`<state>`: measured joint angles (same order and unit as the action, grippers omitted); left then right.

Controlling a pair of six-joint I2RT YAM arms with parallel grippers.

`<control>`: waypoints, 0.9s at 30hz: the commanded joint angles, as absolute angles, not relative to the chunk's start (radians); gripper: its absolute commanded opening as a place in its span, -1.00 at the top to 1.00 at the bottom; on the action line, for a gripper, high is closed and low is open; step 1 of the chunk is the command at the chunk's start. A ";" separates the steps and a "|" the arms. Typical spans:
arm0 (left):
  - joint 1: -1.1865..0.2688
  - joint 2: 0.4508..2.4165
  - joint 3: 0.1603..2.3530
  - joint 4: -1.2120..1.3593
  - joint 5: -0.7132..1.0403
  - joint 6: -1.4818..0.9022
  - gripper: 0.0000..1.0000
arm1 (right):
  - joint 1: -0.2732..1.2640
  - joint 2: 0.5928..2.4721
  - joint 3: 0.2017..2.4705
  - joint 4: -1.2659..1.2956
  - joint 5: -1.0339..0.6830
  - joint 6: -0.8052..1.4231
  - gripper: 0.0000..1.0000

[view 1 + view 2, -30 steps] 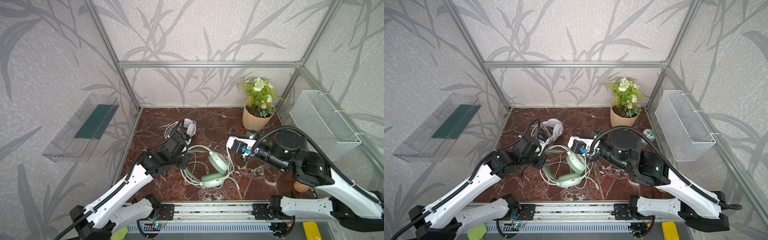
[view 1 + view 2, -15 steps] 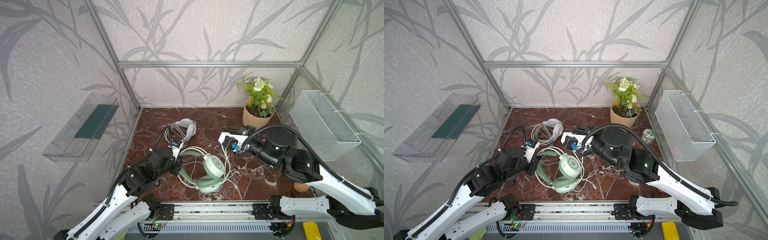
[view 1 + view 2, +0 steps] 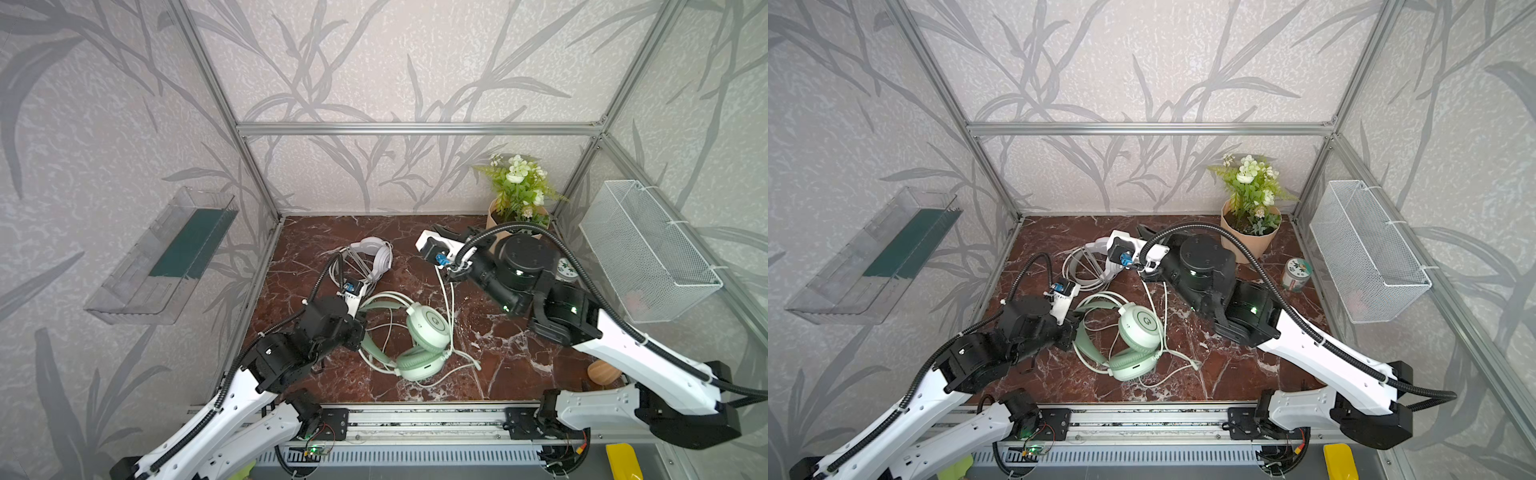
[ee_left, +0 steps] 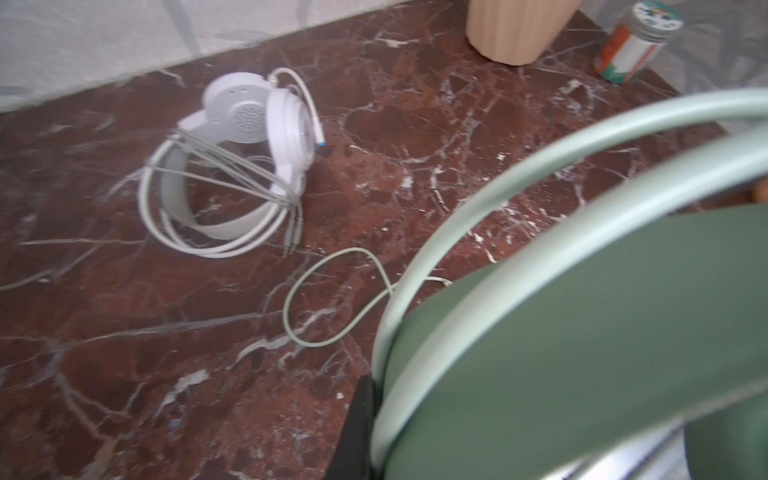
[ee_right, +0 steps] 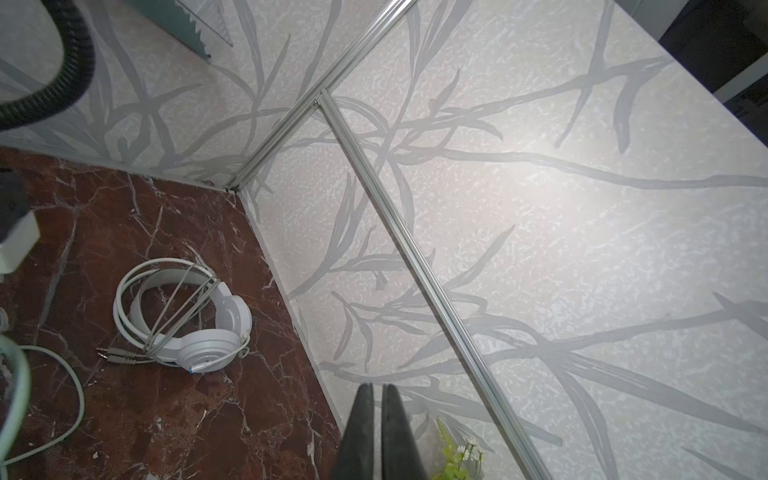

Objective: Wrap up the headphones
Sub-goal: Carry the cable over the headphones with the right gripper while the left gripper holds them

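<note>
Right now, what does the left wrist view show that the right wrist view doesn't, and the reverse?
Only left wrist: the pot, the jar, and the mint headset's wide inner band, close to the lens. Only right wrist: the right gripper, shut with nothing visible between its fingers, the frame rail and flowers. Both: the white headset, cable wound round its headband, lying on the marble floor, plus a loose mint cable.
</note>
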<state>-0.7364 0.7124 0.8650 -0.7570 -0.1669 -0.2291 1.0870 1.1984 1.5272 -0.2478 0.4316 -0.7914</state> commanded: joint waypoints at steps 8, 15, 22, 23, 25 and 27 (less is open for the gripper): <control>-0.602 0.666 0.972 -0.874 -0.671 -0.406 1.00 | 1.167 0.961 1.430 -0.482 -0.052 -0.440 1.00; -0.531 0.599 1.042 -0.890 -0.525 -0.356 1.00 | 1.204 0.911 1.294 -0.394 0.356 -0.510 1.00; -0.533 0.646 1.107 -0.938 -0.108 -0.221 1.00 | 1.178 0.943 1.205 -0.163 0.569 -0.734 1.00; -0.535 0.657 1.105 -0.941 -0.074 -0.219 1.00 | 1.178 0.955 1.209 -0.149 0.571 -0.761 1.00; -0.541 0.696 1.100 -0.950 -0.010 -0.214 1.00 | 1.178 0.963 1.214 -0.130 0.521 -0.815 1.00; -0.552 0.737 1.103 -0.955 0.035 -0.215 1.00 | 1.180 0.952 1.190 -0.103 0.436 -0.901 1.00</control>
